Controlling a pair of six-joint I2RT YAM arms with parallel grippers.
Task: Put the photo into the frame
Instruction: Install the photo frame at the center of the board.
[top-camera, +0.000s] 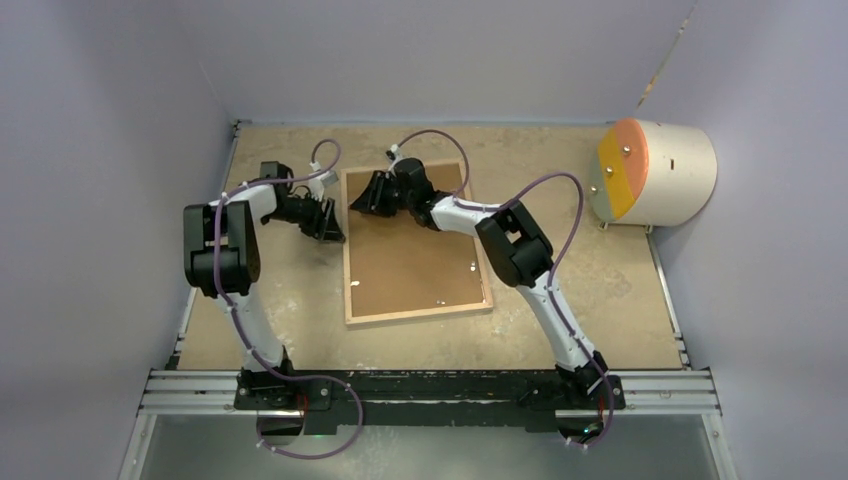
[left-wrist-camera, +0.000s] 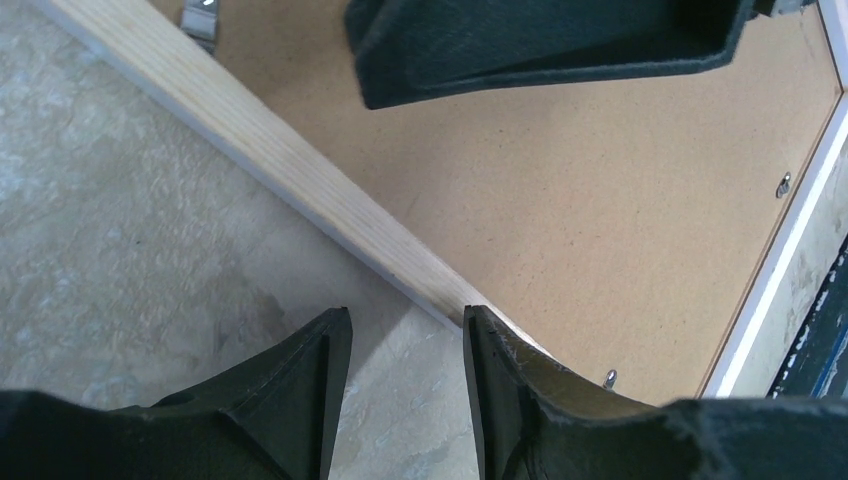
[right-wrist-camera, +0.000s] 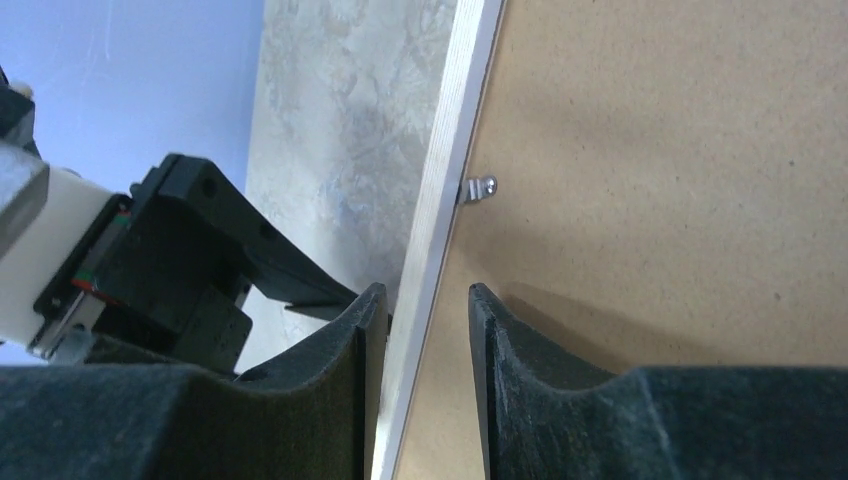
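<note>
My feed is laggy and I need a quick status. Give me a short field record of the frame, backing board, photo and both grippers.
frame: flat on the table, wood back up
backing board: lying in the frame
photo: not visible in any view
left gripper: open, at the frame's left rim, one finger over table, one over rim
right gripper: open, straddling that same rim
turn clip: on the rim, just ahead of the right gripper
</note>
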